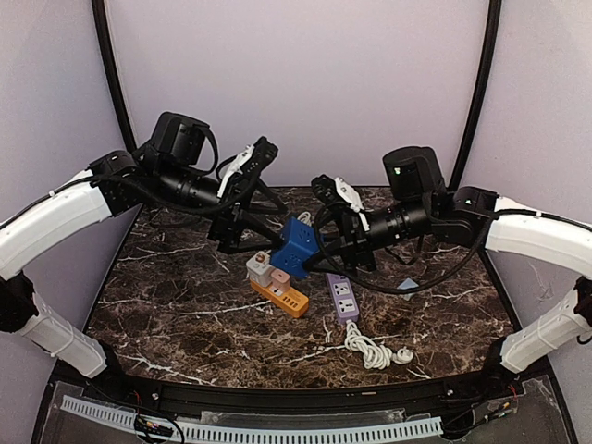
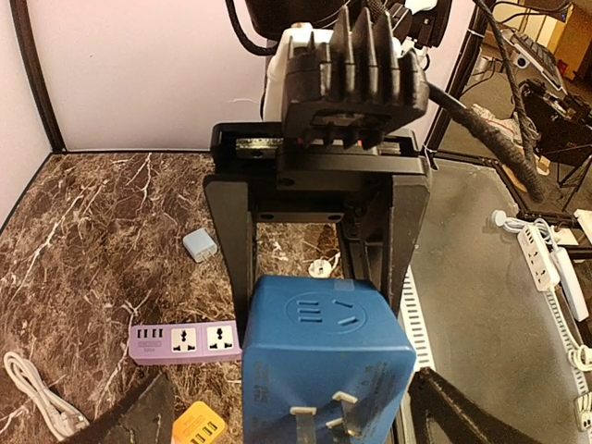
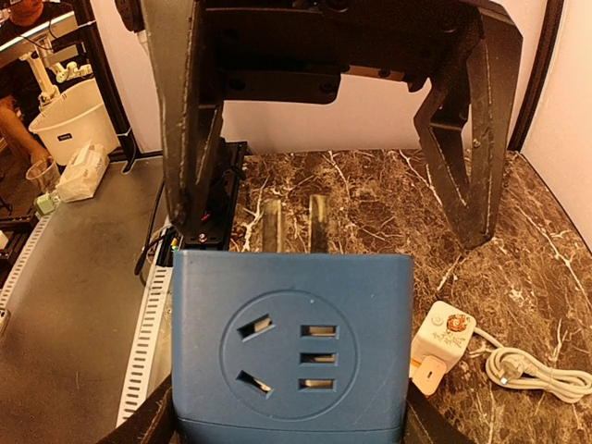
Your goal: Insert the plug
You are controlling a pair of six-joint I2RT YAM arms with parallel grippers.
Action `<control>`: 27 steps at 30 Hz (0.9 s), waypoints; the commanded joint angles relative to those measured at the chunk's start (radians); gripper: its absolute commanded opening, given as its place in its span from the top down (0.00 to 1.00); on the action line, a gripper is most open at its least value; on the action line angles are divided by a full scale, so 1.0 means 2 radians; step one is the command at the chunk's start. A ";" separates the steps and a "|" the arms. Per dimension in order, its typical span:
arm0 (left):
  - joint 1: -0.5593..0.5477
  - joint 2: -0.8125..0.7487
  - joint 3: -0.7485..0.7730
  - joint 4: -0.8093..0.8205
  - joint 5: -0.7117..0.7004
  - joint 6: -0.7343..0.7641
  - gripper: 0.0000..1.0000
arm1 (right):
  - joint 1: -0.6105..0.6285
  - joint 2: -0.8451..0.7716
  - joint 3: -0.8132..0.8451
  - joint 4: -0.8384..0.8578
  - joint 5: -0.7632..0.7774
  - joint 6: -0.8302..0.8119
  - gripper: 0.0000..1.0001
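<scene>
In the middle of the overhead view the two arms meet over the blue plug, which hangs clear of the dark marble table, just above and behind the orange power strip. The right gripper has hold of it: in its own camera the plug fills the bottom centre, its socket face toward the lens, and the dark fingers press in at both lower corners, though their tips are cut off by the frame edge. The left gripper stands wide open around the same plug. From the right wrist its fingers spread well beyond the plug's sides, and whether either one touches it cannot be made out. The metal prongs point toward the left wrist camera, partly cropped at the bottom. Two small chargers sit on the far end of the orange strip; from the left wrist only a corner of that strip shows. The purple power strip lies just right of it, with a coiled white cable in the lower right. A pale blue charger lies alone on the marble.
</scene>
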 commanded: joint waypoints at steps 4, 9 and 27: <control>-0.011 -0.008 -0.022 -0.014 -0.002 -0.003 0.09 | 0.005 0.006 -0.002 0.034 -0.006 0.000 0.64; -0.015 -0.007 -0.027 -0.014 -0.013 0.000 0.11 | 0.005 0.005 0.001 0.032 -0.006 0.008 0.65; -0.023 0.010 -0.023 -0.005 -0.012 0.004 0.27 | 0.007 0.002 -0.002 0.026 -0.003 0.021 0.66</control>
